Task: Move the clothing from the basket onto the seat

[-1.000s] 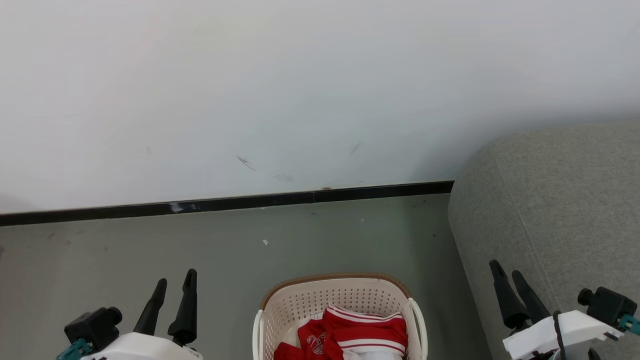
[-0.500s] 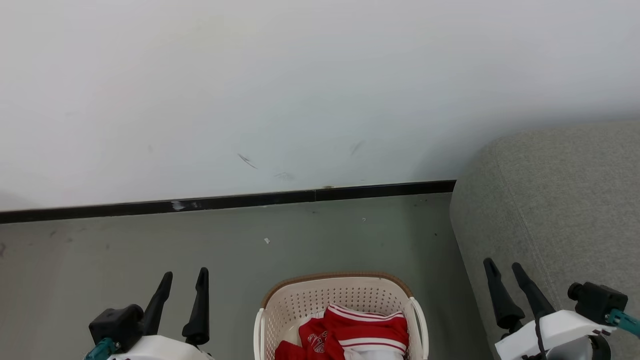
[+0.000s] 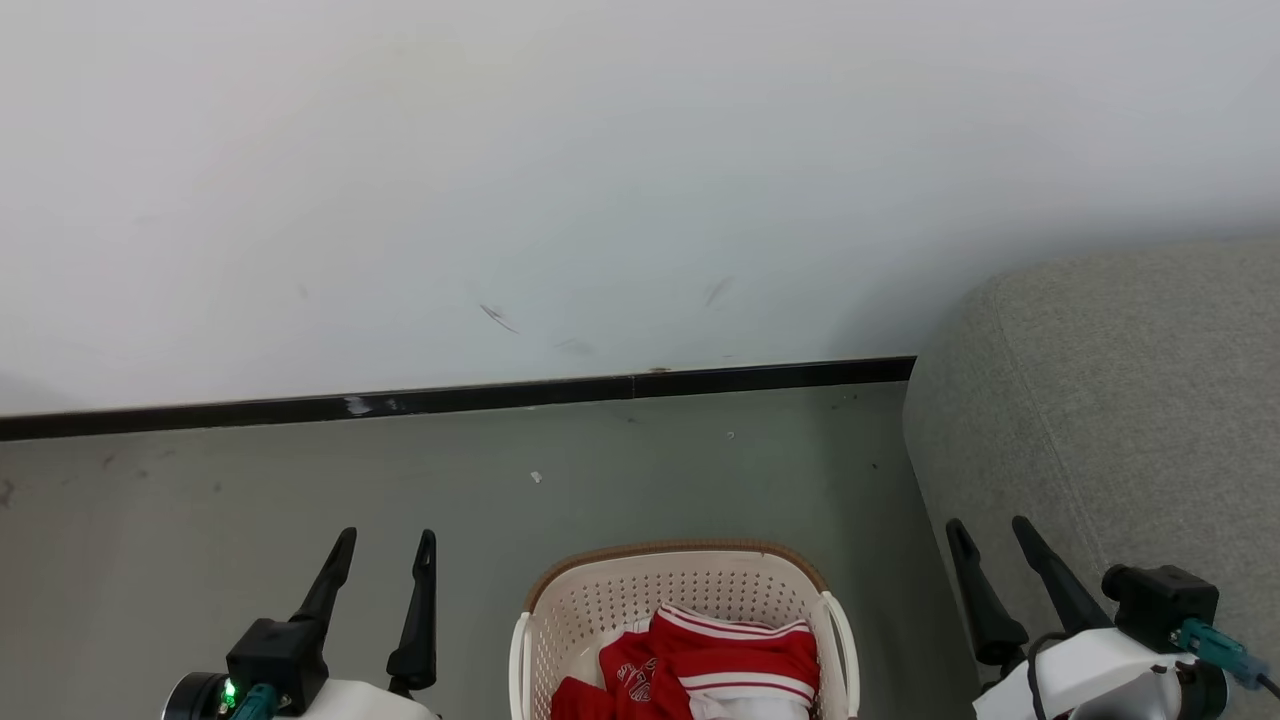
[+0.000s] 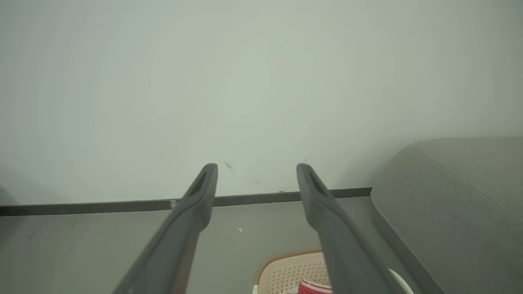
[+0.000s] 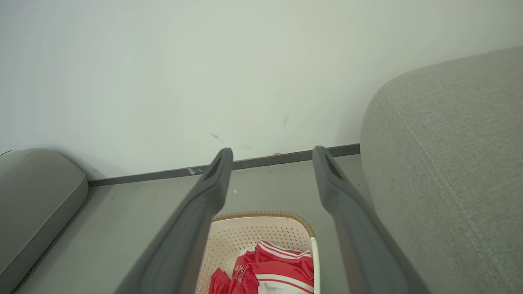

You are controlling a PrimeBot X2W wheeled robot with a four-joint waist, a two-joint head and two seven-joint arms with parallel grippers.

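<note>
The red clothing [image 3: 735, 660] lies bunched in the basket [image 3: 600, 605], which stands on the floor [image 3: 250, 490] just beside the grey seat [image 3: 1130, 400]. The left claw [image 3: 388, 540] hangs wide and empty to the basket's left. The right claw [image 3: 988, 525], also wide and empty, hangs to its right, against the seat's side. A wall [image 3: 600, 180] with dark skirting [image 3: 500, 398] runs behind.

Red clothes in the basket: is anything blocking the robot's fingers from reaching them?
Nothing visible does. The clothing lies uncovered in the open-topped basket, between the left gripper and the right gripper, both open and empty. Only the basket's wall stands between the clothing and the seat beside it.
</note>
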